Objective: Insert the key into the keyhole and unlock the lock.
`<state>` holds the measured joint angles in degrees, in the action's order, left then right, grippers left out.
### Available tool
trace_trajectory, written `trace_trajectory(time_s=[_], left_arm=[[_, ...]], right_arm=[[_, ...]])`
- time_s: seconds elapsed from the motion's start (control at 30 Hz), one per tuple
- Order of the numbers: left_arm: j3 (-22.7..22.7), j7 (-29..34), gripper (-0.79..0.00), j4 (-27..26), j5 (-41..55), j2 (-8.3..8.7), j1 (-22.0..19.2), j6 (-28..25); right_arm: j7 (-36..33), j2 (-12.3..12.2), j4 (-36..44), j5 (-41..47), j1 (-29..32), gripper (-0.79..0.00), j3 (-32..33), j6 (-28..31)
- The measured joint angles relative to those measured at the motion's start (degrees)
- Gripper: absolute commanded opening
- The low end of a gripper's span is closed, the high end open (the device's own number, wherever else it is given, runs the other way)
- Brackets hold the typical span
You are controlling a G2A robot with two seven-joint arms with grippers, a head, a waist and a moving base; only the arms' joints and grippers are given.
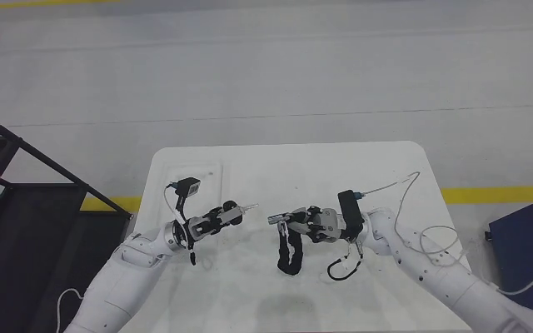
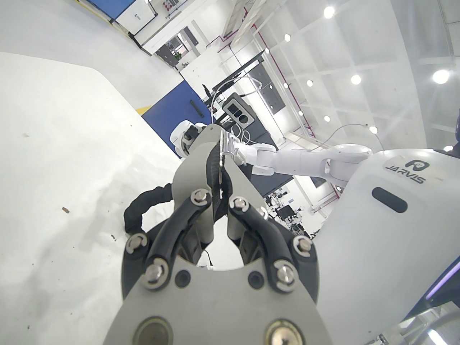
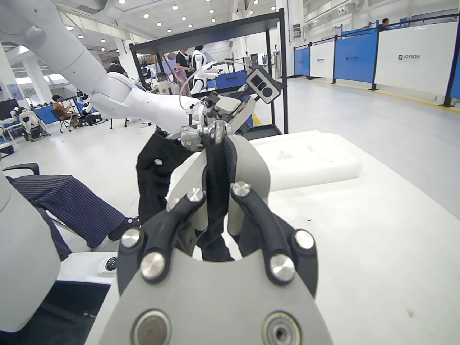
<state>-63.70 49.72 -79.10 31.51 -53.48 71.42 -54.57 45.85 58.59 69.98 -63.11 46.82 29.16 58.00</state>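
My left gripper (image 1: 241, 211) is shut on the key (image 1: 249, 207), whose metal blade points across the table toward the other arm. In the left wrist view the key's black head (image 2: 216, 166) is pinched between the fingers and its blade (image 2: 226, 145) sticks out past them. My right gripper (image 1: 288, 221) is shut on the lock (image 1: 276, 220), a metal body on a black sleeved cable loop (image 1: 289, 254) that hangs clear of the table. In the right wrist view the lock body (image 3: 199, 135) sits at the fingertips. A small gap separates the key tip from the lock.
A white foam tray (image 1: 196, 178) lies on the white table (image 1: 375, 166) at its far left, also seen in the right wrist view as the foam tray (image 3: 316, 159). A black shelf frame (image 1: 33, 175) stands off the table's left side. A thin black cable (image 1: 345, 267) dangles under the right wrist.
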Motion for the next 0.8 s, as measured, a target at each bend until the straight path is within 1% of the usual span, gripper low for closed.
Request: trace_trajectory(time_s=[0.2,0.3,0.47,0.63,0.8], left_arm=[[0.05,-0.44,-0.785,-0.93,-2.35,1.28,1.04,-0.46],[-0.14,-1.69,-0.785,-1.49,-5.77,1.98,1.73,-1.72],[-0.50,-3.31,-0.785,-5.37,-9.10,3.44,3.90,-3.31],[-2.79,-3.45,-0.785,-8.79,-10.94,4.43,5.34,-3.44],[-6.47,-5.00,-0.785,-12.46,-13.39,4.67,7.51,-3.43]], right_arm=[[0.44,-0.04,0.76,4.98,-1.19,-0.785,-2.43,0.00],[0.43,-0.04,0.75,5.04,-1.21,-0.785,-2.47,0.00],[0.43,-0.04,0.74,4.98,-1.20,-0.785,-2.45,0.00],[0.43,-0.04,0.74,4.98,-1.20,-0.785,-2.45,0.00],[0.43,-0.04,0.74,4.99,-1.20,-0.785,-2.45,0.00]])
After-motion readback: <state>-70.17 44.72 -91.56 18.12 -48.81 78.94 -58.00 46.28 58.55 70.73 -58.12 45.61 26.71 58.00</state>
